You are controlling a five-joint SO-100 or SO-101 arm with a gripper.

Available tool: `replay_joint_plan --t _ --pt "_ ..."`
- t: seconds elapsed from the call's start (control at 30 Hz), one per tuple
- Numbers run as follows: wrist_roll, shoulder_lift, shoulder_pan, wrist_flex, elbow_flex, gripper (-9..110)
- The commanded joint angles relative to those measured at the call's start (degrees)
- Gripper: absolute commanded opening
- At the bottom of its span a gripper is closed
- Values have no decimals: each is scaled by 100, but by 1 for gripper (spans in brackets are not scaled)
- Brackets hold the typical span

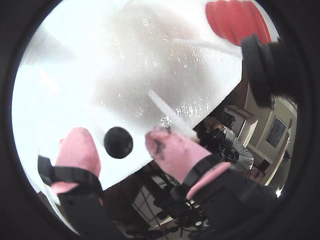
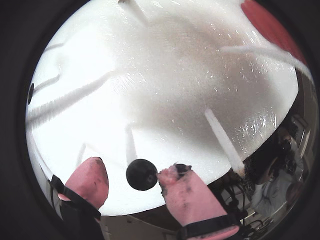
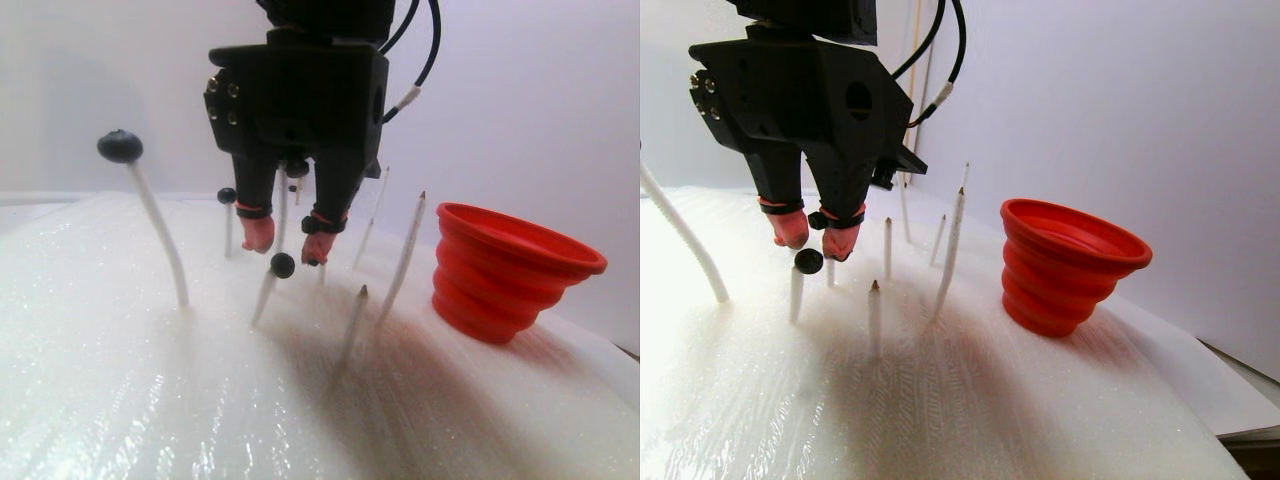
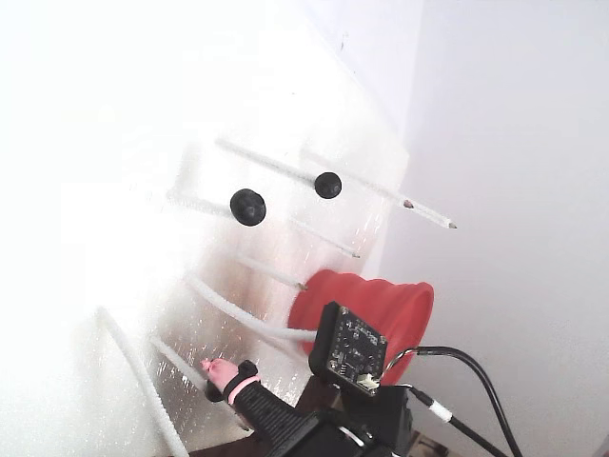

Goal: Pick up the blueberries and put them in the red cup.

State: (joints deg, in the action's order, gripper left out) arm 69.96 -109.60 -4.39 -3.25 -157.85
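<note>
Glossy white foam (image 3: 150,400) under ribbed red cup (image 3: 505,275).

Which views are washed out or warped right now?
Both wrist views are fisheye circles with black corners; glare whitens the foam sheet at left. The fixed view lies tilted and its left side is blown out. The stereo pair is clearest, showing a soft shadow beside the red cup.
</note>
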Motion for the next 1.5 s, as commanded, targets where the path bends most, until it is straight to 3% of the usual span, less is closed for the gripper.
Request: replay_joint_plan --t 0.0,0.87,1.47 --pt "44 -9 -9 -149 0 21" --pt "79 404 -62 -976 -255 20" --pt "237 896 -97 -1635 -404 12"
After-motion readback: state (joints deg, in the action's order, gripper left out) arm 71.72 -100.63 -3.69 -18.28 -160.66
